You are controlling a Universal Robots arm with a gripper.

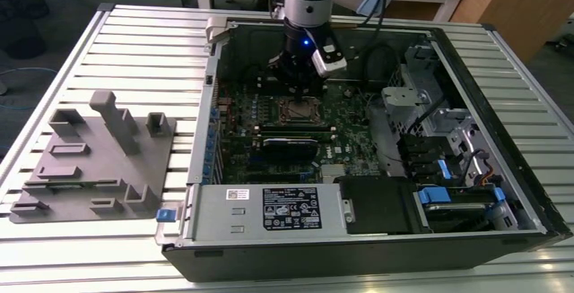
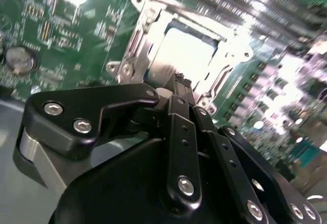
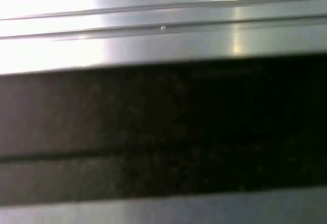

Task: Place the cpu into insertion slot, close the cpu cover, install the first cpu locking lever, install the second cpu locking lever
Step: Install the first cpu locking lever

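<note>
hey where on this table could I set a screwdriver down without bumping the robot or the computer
Bare slatted table lies behind the grey fixture block on the exterior view's left, beside the computer case, and along the front edge below the block. Inside the case it is crowded, above all around the insertion slot, where the gripper hangs.

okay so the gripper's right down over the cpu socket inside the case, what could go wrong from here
1. The gripper hangs just over the insertion slot; pushing down off-centre could jam it on the cpu cover or bend the frame.
2. The socket sits among packed board parts and the memory slots, so a sideways slip might knock them.
3. In the second wrist view the fingers hide part of the socket, so alignment is hard to check.
</note>
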